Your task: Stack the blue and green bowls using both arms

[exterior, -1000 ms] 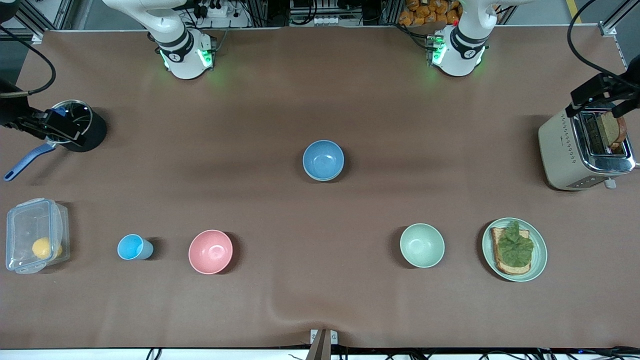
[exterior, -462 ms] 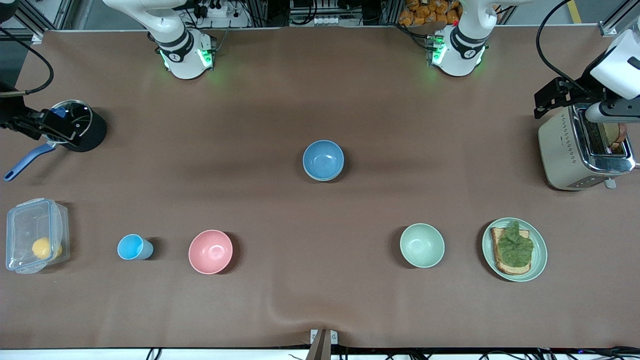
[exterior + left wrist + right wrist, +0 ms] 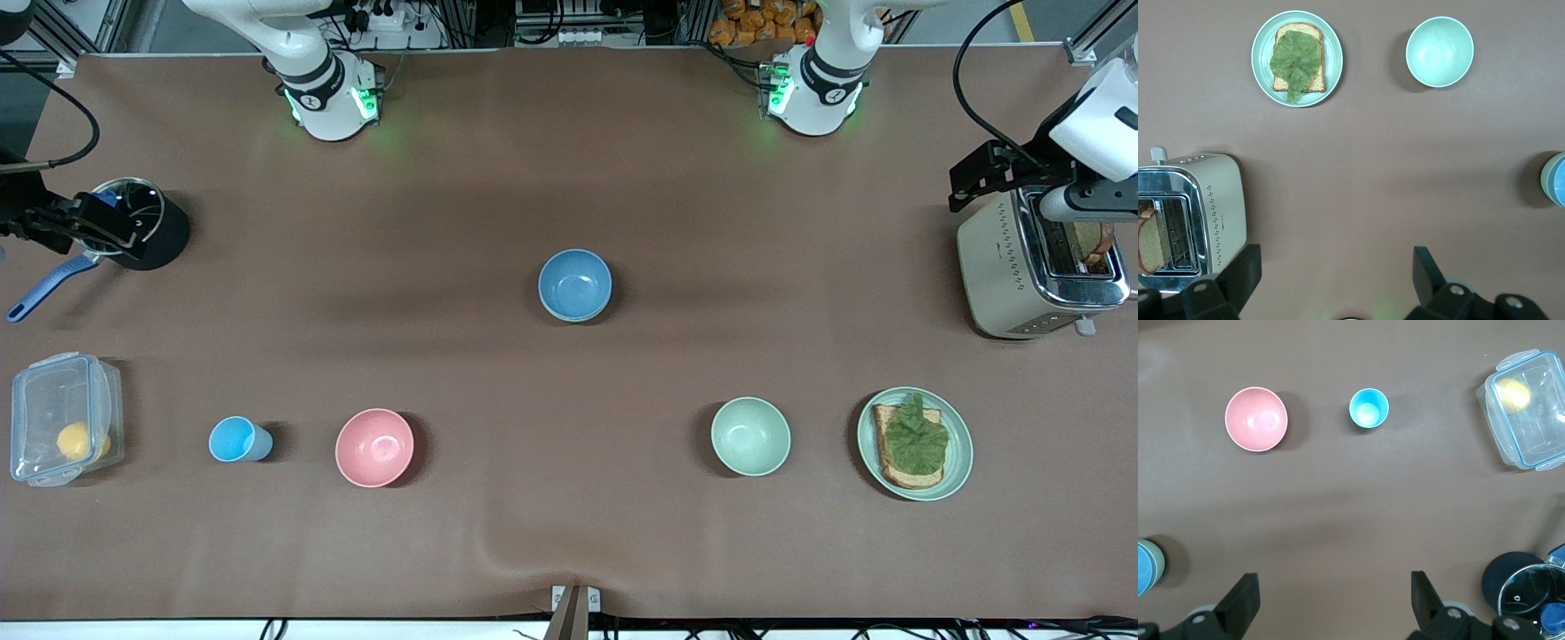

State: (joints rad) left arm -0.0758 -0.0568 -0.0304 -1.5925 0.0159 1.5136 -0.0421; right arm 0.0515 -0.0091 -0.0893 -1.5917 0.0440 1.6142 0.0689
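Bowl stack position: the blue bowl (image 3: 575, 284) stands upright near the middle of the table, nested inside the green bowl (image 3: 1545, 179). Only the pale outer wall of the green bowl shows around the blue rim, and it shows best in the two wrist views. Neither gripper touches the stack.

Left gripper (image 3: 1335, 259): it is up in the air at the left arm's end of the table, over the bare surface just beside the toaster (image 3: 1036, 267). Its jaws are spread wide apart and hold nothing. A slice of bread (image 3: 1151, 241) sits in one toaster slot.

Right gripper (image 3: 1331, 583): it is up in the air at the right arm's end of the table, over the surface just beside the black pot (image 3: 142, 222), which carries a glass lid and a blue handle. Its jaws are also spread wide apart and hold nothing.

Other items, all nearer to the front camera than the stack, run in a row from the right arm's end: a clear lidded container (image 3: 62, 418) with a yellow item inside, a light-blue cup (image 3: 236, 439), a pink bowl (image 3: 374, 447), a mint-green bowl (image 3: 750, 436), and a pale green plate (image 3: 958, 462) with toast and a lettuce leaf. The items stand apart from one another.
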